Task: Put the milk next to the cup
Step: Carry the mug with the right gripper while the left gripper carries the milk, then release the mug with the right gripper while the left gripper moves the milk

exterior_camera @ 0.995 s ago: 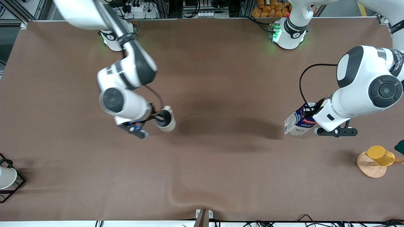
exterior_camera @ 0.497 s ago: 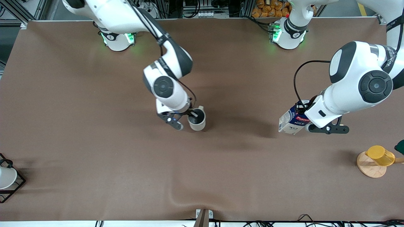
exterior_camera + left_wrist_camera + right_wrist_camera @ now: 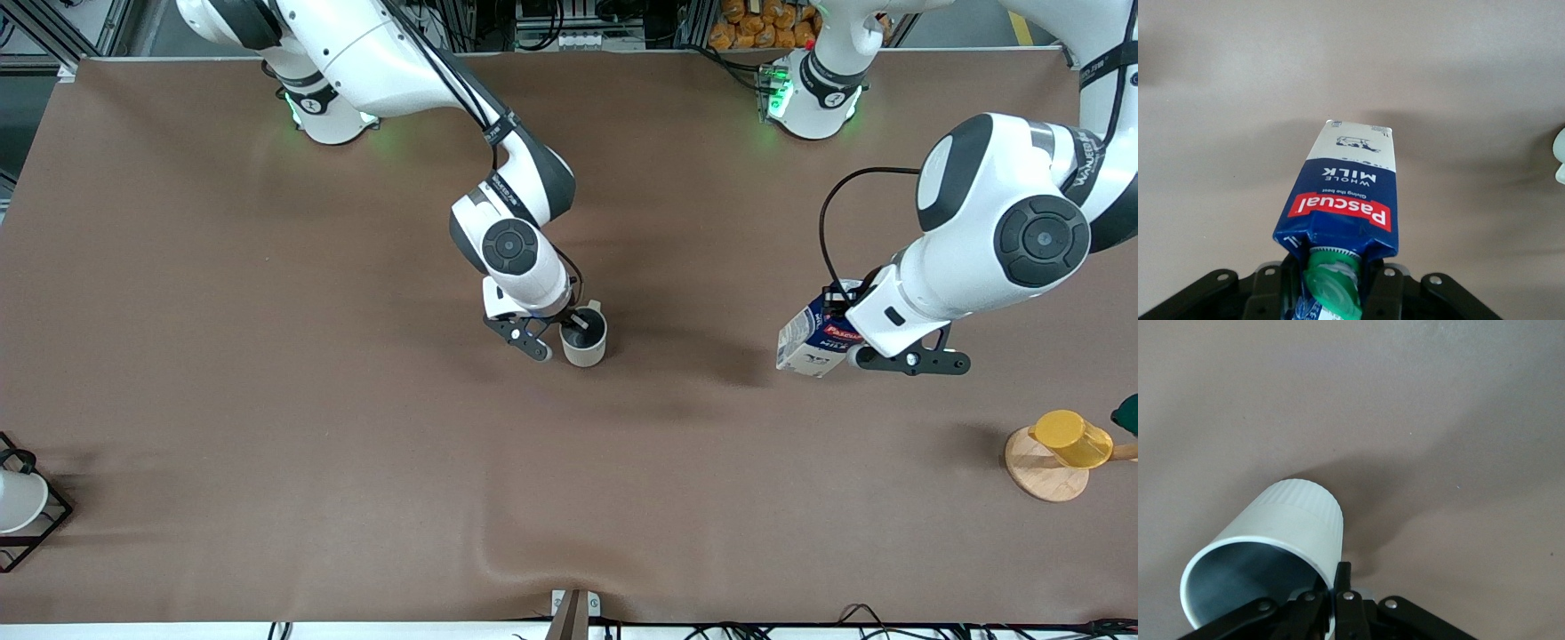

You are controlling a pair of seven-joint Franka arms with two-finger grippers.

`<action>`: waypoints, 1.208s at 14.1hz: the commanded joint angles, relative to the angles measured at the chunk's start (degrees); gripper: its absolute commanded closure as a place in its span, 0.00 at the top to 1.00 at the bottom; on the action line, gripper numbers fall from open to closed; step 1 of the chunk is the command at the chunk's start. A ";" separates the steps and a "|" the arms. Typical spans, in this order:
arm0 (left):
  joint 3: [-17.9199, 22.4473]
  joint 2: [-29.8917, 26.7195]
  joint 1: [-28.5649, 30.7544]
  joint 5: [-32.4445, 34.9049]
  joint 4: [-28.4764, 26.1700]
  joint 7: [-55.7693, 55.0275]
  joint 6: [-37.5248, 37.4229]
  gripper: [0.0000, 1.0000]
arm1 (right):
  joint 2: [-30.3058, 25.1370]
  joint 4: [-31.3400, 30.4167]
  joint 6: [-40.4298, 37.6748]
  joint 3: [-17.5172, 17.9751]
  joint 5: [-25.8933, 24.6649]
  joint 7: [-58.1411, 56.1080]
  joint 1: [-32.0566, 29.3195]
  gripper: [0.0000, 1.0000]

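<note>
Right gripper clamps cup rim mid-table; left gripper grips milk, tilted.

cup mid-table, milk well apart, toward left arm's end

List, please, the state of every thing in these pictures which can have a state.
milk: cap on, tilted, held above the table by the left gripper.
cup: held by its rim in the right gripper, one finger inside, one outside.
yellow cup: hanging on the wooden mug stand.
white cup: in its black wire frame, at the right arm's end of the table.
</note>
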 commanded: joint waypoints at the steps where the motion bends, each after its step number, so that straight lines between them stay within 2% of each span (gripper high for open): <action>1: -0.62 -0.61 -0.88 0.81 -0.15 -1.37 -1.94 0.17 | 0.37 1.81 -0.66 -0.50 1.12 0.82 -0.03 1.00; 3: -1.41 -0.70 -1.23 0.72 -0.15 -1.36 -2.38 0.17 | -0.86 2.76 -3.02 -0.50 1.47 0.56 -0.99 1.00; 4: -1.59 -0.70 -1.32 0.72 -0.15 -1.37 -2.65 0.17 | -1.21 5.04 -6.60 -0.24 1.56 0.64 -2.38 1.00; 7: -3.86 -0.70 -1.67 0.64 -0.07 -2.93 -3.26 0.17 | -1.30 16.10 -23.28 -0.15 4.20 -0.32 -7.56 1.00; 8: -5.53 -0.52 -1.67 0.55 -0.07 -5.64 -3.70 0.17 | -1.30 18.05 -26.82 -0.15 4.20 -1.89 -9.50 1.00; 10: -8.95 -0.17 -2.11 0.64 -0.07 -12.05 -3.70 0.17 | -4.71 17.46 -29.48 -0.67 3.59 -9.51 -12.23 1.00; 13: -10.46 0.44 -5.52 0.55 0.02 -20.59 -3.70 0.17 | -7.72 15.17 -33.16 -1.38 2.18 -21.72 -17.76 1.00; 16: -10.38 1.58 -10.62 -0.51 0.89 -29.28 -3.70 0.17 | -10.87 9.74 -34.94 -1.46 -8.78 -33.79 -19.88 1.00; 17: -10.38 2.72 -11.94 -0.51 1.94 -31.92 -3.70 0.18 | -11.49 8.93 -34.76 -1.46 -9.50 -34.85 -21.37 1.00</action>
